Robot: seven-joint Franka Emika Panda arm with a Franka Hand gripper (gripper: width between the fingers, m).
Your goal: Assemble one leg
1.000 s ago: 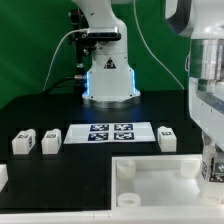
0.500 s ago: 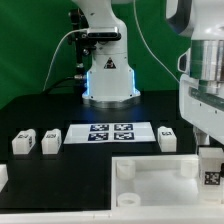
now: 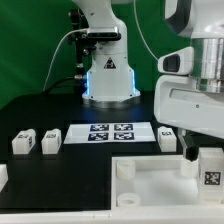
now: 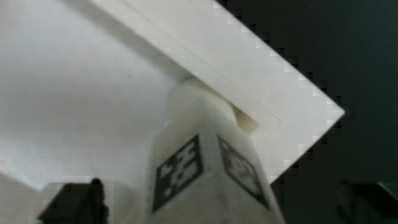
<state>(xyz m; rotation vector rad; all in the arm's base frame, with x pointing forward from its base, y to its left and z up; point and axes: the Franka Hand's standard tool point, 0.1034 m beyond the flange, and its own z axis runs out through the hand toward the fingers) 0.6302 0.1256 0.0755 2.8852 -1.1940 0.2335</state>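
A leg [image 3: 211, 172], a small white block with a tag, stands upright at the corner of the large white tray-like piece [image 3: 155, 187] on the exterior view's right. My gripper [image 3: 207, 158] hangs over it, open, with a dark fingertip [image 3: 190, 156] beside the leg and not touching it. In the wrist view the leg [image 4: 205, 165] rises from the tray's corner [image 4: 267, 85] between my gripper's [image 4: 217, 205] two spread fingertips [image 4: 71, 203], with a gap on each side.
Three more legs lie on the black table [image 3: 23, 143], [image 3: 50, 141], [image 3: 167, 138], and another white part sits at the left edge [image 3: 2, 177]. The marker board [image 3: 110, 132] lies between them. The arm's base [image 3: 108, 78] stands behind.
The gripper was shut on the leg at the tray's corner. It has opened. The leg stays standing in place.
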